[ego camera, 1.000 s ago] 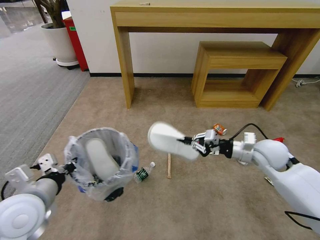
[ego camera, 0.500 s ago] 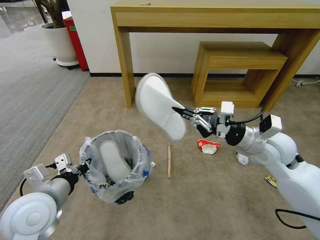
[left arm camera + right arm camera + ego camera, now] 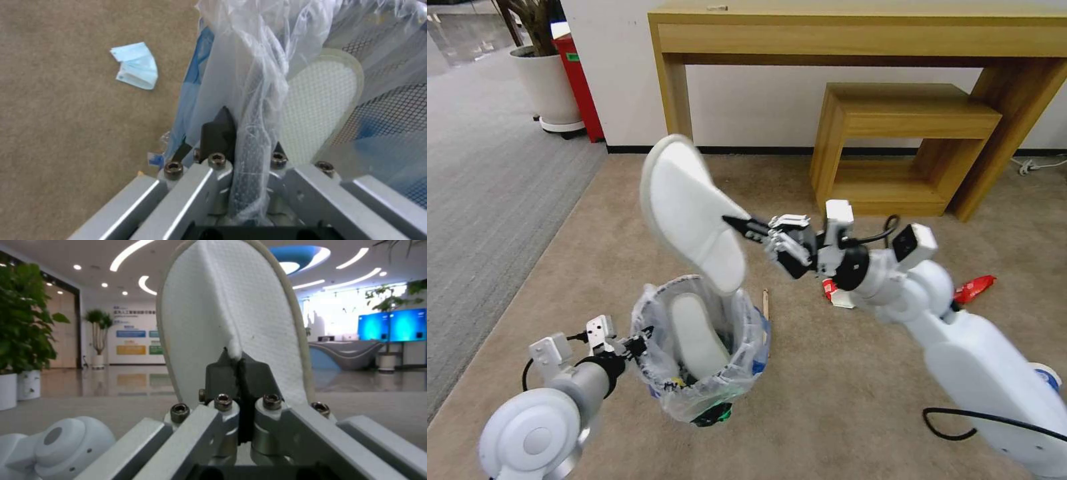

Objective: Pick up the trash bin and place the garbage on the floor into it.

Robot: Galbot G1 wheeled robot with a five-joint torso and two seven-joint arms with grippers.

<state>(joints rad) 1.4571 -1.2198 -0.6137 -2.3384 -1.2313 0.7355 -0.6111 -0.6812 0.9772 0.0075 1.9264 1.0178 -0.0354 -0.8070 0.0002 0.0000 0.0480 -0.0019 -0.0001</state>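
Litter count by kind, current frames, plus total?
Slippers: 2 (held slipper in right gripper; binned slipper in trash bin, whose rim the left gripper grips)
Wooden stick: 1
Red wrapper: 1
Crushed cup: 1
Blue-white cup: 1
Mask: 1
Total: 7
Green item under the bin is unclear, so not counted.

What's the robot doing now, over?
Left tool clamps the bin rim. Right tool pinches a slipper above the bin. One slipper inside. Nothing in the way.

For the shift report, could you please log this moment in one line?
left claw: grips bin rim | right claw: holds slipper above bin
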